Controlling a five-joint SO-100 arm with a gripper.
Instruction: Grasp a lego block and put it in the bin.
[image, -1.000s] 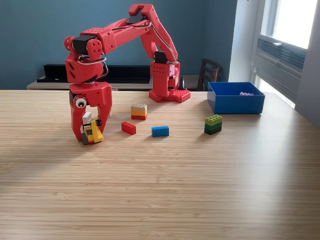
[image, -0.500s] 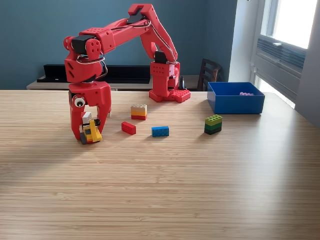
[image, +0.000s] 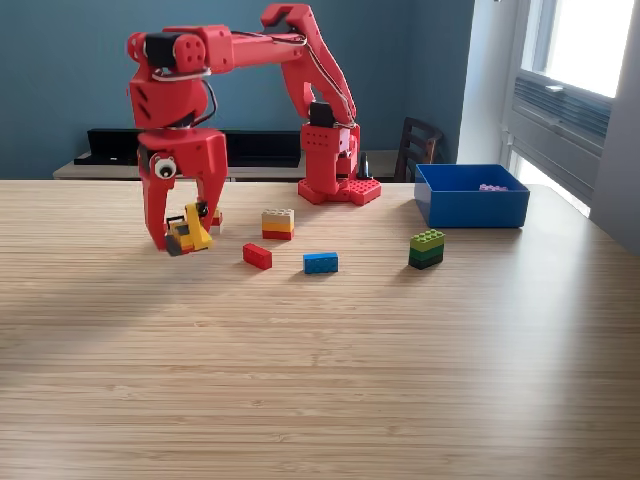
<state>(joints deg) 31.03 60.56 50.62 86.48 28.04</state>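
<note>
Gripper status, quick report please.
Gripper shut on yellow block, held above the table. Bin far off at the exterior view's right. Loose blocks between: red block, blue block, green stack.

A big wooden table (image: 330, 380) fills the room, with a dark blue wall (image: 90, 80) behind it. A dark chair (image: 418, 148) stands at the far side, and a bright window (image: 585, 40) is on the exterior view's right.
</note>
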